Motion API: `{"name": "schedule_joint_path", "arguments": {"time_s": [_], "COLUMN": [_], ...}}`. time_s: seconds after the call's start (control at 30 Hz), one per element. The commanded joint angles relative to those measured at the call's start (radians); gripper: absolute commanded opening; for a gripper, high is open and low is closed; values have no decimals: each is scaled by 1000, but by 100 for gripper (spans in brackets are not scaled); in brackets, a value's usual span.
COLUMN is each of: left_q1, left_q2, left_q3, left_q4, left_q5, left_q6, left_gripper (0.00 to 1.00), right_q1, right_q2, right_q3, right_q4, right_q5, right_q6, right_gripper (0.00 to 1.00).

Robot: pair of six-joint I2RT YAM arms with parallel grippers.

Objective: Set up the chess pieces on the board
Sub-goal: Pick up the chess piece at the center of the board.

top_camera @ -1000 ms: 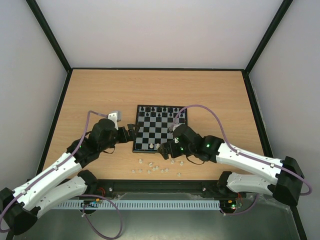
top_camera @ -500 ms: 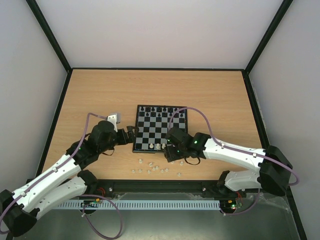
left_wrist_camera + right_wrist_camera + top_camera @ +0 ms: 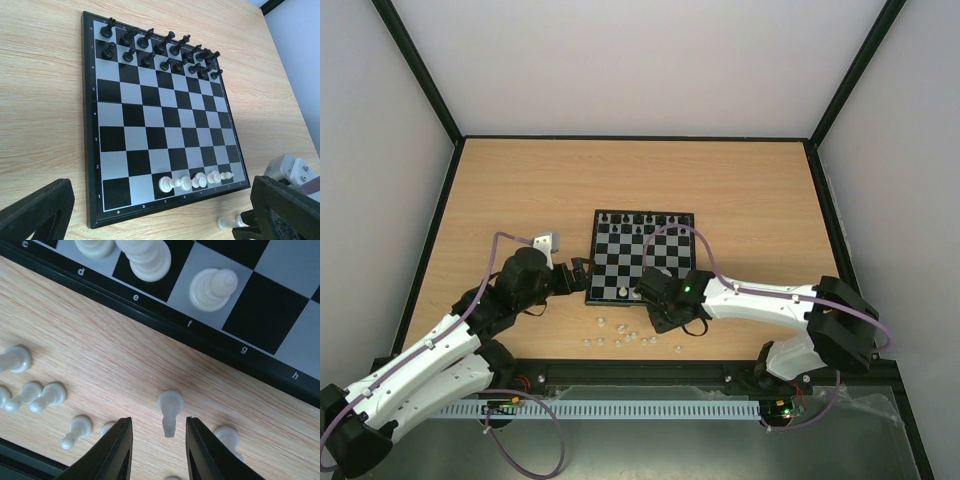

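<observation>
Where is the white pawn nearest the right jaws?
In the right wrist view, the white pawn is on the table between the right gripper's jaws, just off the board's near edge, below the f label.

Wooden table [image 3: 520, 180], pale walls [image 3: 640, 60], black frame [image 3: 420, 70]

You're looking at a left arm [image 3: 430, 355] and a right arm [image 3: 770, 302] that are wearing smooth white shells between bulky black joints. A thin purple cable [image 3: 500, 250] is looping off each wrist. Small green lights [image 3: 687, 290] are glowing on the right arm's black housing. The right gripper [image 3: 158, 426] is showing flat, matte black fingers [image 3: 117, 455].
</observation>
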Motion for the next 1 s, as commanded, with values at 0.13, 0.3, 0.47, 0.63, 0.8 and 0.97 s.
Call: {"name": "schedule_joint_path", "arguments": {"time_s": [0.13, 0.3, 0.47, 0.63, 0.8, 0.97], "left_q1": [5, 5, 5, 6, 8, 11], "left_q2": [3, 4, 1, 2, 2, 3], "left_q3": [-16, -18, -20, -21, -23, -22], "left_q4": [14, 14, 12, 11, 12, 11], "left_q5": [8, 6, 3, 0, 3, 4], "left_q6": [11, 14, 18, 21, 24, 28], "left_gripper": [100, 100, 99, 99, 100, 99], "right_q1": [21, 23, 23, 24, 24, 24], "right_q2": [51, 68, 89, 112, 117, 105], "right_q3": [9, 8, 12, 14, 15, 22], "right_q4": [-66, -47, -36, -26, -22, -37], "right_q5": [37, 24, 20, 19, 18, 24], "right_q6": [38, 34, 33, 31, 34, 40], "right_gripper": [26, 23, 19, 14, 8, 3]}}
